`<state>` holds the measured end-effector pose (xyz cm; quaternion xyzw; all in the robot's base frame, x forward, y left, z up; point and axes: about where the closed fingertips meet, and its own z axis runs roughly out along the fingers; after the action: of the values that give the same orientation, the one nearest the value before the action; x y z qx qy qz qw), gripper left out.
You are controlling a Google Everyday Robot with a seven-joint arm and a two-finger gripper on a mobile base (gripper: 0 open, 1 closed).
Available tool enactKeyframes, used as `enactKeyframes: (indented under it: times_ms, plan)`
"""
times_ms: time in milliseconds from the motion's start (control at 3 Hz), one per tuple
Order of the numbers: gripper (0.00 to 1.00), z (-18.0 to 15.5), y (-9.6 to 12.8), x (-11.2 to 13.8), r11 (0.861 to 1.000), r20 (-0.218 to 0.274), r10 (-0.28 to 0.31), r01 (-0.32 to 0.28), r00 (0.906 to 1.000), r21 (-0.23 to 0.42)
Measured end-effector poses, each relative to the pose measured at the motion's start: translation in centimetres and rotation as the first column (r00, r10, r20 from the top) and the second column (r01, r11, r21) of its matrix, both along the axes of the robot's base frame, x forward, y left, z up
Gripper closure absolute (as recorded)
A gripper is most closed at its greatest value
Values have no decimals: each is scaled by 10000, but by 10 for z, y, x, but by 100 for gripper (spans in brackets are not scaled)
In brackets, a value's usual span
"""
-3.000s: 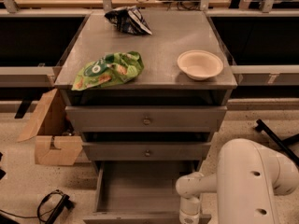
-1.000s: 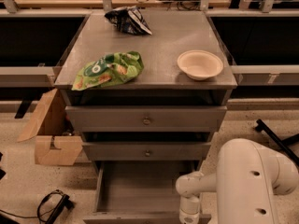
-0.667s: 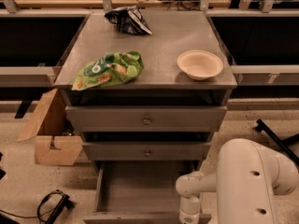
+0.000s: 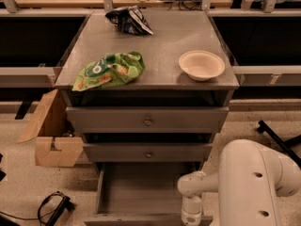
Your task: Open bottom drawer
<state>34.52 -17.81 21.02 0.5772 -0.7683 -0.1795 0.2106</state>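
Note:
The bottom drawer [image 4: 136, 192] of the grey metal cabinet stands pulled out, its plain grey inside showing; its front panel lies along the bottom edge of the view and its knob is out of sight. The top drawer [image 4: 147, 121] and middle drawer [image 4: 148, 153] above it are shut, each with a small round knob. My white arm [image 4: 244, 182] reaches in from the lower right, and its wrist [image 4: 190, 211] drops at the open drawer's right front corner. The gripper itself is below the frame edge.
On the cabinet top lie a green snack bag [image 4: 109, 70], a dark snack bag [image 4: 129, 20] and a beige bowl [image 4: 201, 65]. An open cardboard box [image 4: 51, 131] stands on the floor at the left, with a black cable [image 4: 51, 208] near it. A dark bar [image 4: 277, 138] lies at the right.

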Motion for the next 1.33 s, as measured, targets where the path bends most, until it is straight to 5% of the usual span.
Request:
enactKeyframes:
  times_ms: [667,1333]
  plan:
    - [2,4,-3,2,10000,85,41,-41,10000,0]
    - [47,13,-8,6,9999,224,101,-101,9997,-6]
